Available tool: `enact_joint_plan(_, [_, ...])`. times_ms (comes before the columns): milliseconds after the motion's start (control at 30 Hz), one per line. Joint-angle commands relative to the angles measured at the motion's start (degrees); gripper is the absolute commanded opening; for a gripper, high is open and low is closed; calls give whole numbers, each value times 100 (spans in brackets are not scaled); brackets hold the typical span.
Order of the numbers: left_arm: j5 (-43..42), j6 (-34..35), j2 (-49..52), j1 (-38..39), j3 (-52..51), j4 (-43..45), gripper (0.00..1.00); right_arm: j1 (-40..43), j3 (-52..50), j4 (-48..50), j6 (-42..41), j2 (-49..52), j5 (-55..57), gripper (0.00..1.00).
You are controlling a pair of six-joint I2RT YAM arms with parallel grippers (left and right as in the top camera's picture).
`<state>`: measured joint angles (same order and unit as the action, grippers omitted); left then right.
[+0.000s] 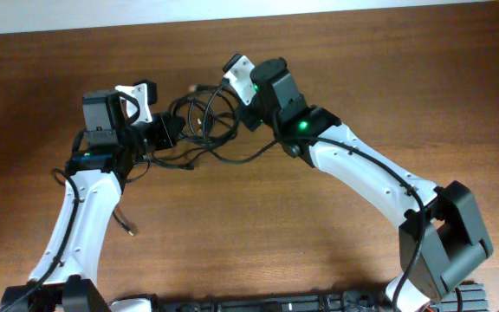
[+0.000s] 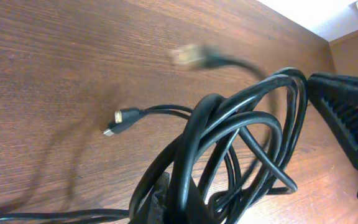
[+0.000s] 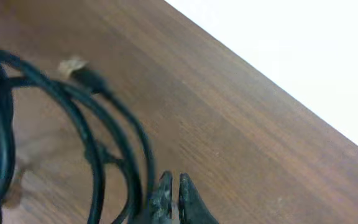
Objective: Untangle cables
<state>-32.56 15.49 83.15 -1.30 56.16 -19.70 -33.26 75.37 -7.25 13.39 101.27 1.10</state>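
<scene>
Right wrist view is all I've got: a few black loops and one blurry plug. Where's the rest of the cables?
Observer: Overhead, the cables are bunched in one knot between the two arms, right up against the left gripper.
Operator: Any other free end?
Observer: Yes. The left wrist view shows a second plug, metal-tipped, sticking out to the side of the coil.

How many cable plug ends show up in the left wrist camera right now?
2. A small silver-tipped black plug sits left of the tangled thin black cables; a blurred pale-tipped plug shows above them. More may hide in the tangle.
</scene>
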Motion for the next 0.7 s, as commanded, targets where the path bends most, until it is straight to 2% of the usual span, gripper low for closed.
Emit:
enact_joint_plan(0, [-85, 31, 4, -33, 57, 28, 0, 197, 72, 44, -898, 2, 420, 4])
enact_joint_plan(67, [-87, 33, 4, -33, 57, 28, 0, 516, 72, -308, -1700, 11, -63, 4])
enact_joint_plan(100, [-87, 33, 4, -33, 57, 46, 0, 595, 70, -546, -1709, 15, -955, 12])
enact_joint_plan(133, [-122, 33, 4, -33, 57, 74, 0, 601, 70, -675, -1749, 26, -1397, 15])
enact_joint_plan(167, [-319, 33, 4, -35, 57, 149, 0, 601, 70, -691, -1980, 37, -1631, 18])
enact_joint_plan(200, [-966, 35, 4, -35, 57, 529, 0, 595, 70, -660, -2463, 79, -2260, 19])
enact_joint_plan(233, [-1447, 35, 4, -35, 57, 951, 0, 584, 70, -581, -2485, 107, -2887, 19])
enact_joint_plan(267, [-1480, 170, 4, -35, 57, 1075, 0, 584, 70, -501, -2487, 133, -3429, 20])
enact_joint_plan(333, [-1480, 640, 4, -35, 57, 1198, 0, 470, 70, -566, -2485, 173, -3552, 20])
enact_joint_plan(400, [-1462, 1633, 4, -114, 57, 1836, 0, 247, 70, -863, -2487, 337, -3560, 20])
enact_joint_plan(433, [-1453, 2380, 4, -317, 57, 2262, 0, 160, 68, -1217, -2483, 417, -3556, 19])
enact_joint_plan(467, [-1346, 2741, 4, -507, 57, 2354, 0, 144, 68, -1460, -2455, 420, -3480, 17])
enact_joint_plan(567, [-1241, 3163, 4, -1290, 57, 2201, 0, 540, 68, -2205, -2420, 420, -2732, 13])
enact_joint_plan(633, [-1241, 3091, 11, -1410, 57, 1292, 0, 1088, 72, -2371, -2422, 400, -2798, 31])
enact_joint_plan(667, [-1119, 2616, 22, -1191, 55, 761, 0, 1287, 72, -2293, -2422, 363, -3294, 38])
